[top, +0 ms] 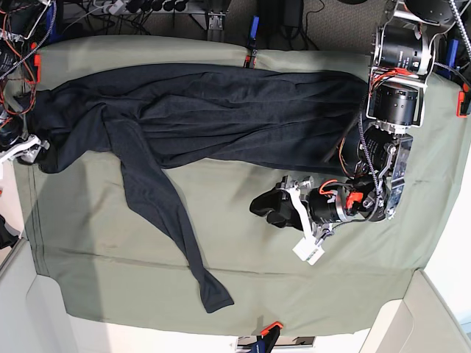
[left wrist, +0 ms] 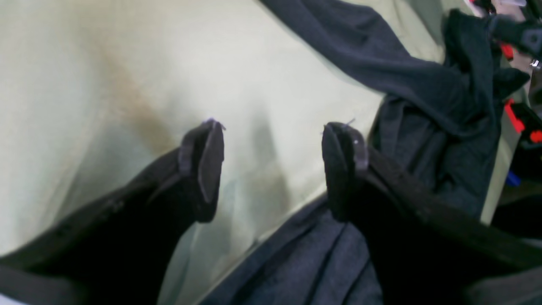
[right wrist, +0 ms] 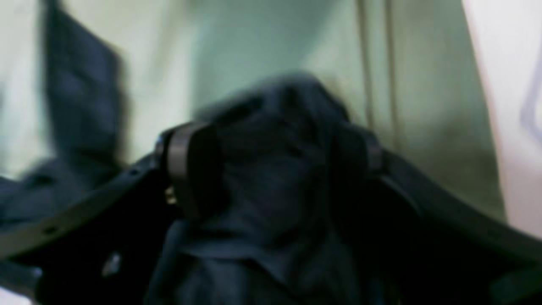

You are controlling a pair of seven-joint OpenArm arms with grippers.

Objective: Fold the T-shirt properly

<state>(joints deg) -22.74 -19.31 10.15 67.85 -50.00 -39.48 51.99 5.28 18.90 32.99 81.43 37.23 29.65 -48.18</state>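
A: Two fingers of the left gripper point(left wrist: 275, 125) are standing wide apart in the left wrist view, holding nothing, with mostly the green cloth point(left wrist: 106, 84) showing between them.

B: And the T-shirt point(left wrist: 423, 84)?

A: It is lying off to that view's right as a dark rumpled fold, and more of it is lying under the lower edge, beneath the right-hand finger. How the whole garment is spreading, this view is not showing.

B: The right wrist view?

A: Everything is blurring there. The right gripper point(right wrist: 273, 135) is showing its fingers well apart, with a dark lump of the T-shirt bunching up between them. Whether the pads are pressing the fabric, I cannot tell.

B: What is the base view adding?

A: The layout. The T-shirt point(top: 221, 110) is stretching across the far half of the green cloth point(top: 353, 279), and one sleeve point(top: 173, 228) is trailing toward the near edge. The small dark shape at the left gripper point(top: 294, 220) is just its own fingers.

B: The right arm?

A: The right arm point(top: 18, 151) is being cut off at the picture's left edge, at the end of the shirt, but its fingers are showing.
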